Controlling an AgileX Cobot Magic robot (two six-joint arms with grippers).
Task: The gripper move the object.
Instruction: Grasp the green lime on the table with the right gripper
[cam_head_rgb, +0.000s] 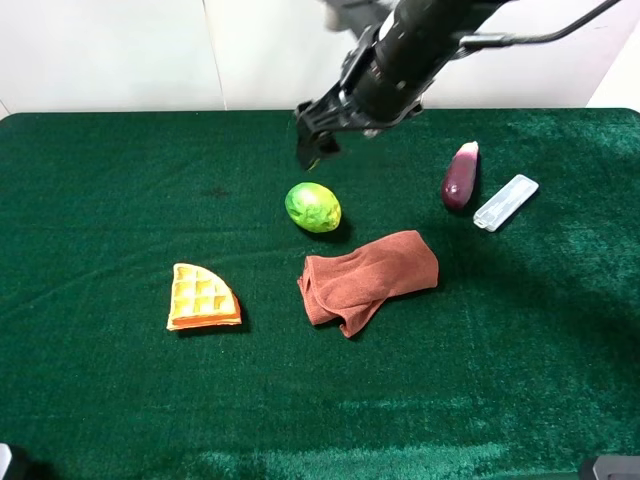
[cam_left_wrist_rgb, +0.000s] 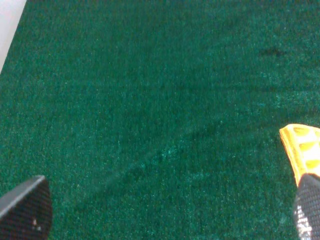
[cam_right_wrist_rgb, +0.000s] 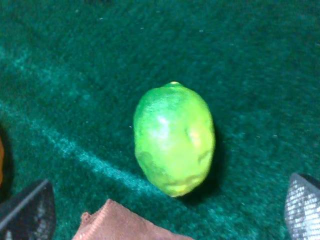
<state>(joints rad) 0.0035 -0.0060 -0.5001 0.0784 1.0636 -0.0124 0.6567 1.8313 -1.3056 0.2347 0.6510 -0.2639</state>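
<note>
Orange waffle wedge (cam_head_rgb: 203, 297) lies nearest, flat on the green felt table (cam_head_rgb: 100, 200) at the near left. The left wrist view catches one edge of it beside a finger of the left gripper (cam_left_wrist_rgb: 170, 200), whose two dark fingers stand spread wide over bare felt with nothing between them. To the right of the wedge and well apart from it, a rumpled brown cloth (cam_head_rgb: 368, 278) lies in a loose heap. Just beyond the cloth's far-left corner sits the object (cam_head_rgb: 313, 207), a yellow-green ball with mottled, dimpled skin, resting on the felt near the middle of the table and close to the cloth. The two do not touch. Farther right, a clear plastic case (cam_head_rgb: 505, 202) lies slantwise on the felt. It looks see-through, but whether anything is inside cannot be told. Just left of it is a purple eggplant (cam_head_rgb: 460, 175), its pale stem end pointing away. Farthest back, the right gripper (cam_head_rgb: 316, 148) hangs from its black arm over the felt beyond the object, apart from it. Its jaws are parted wide and grasp nothing, and the object shows between and beyond the two fingers in the right wrist view.
</note>
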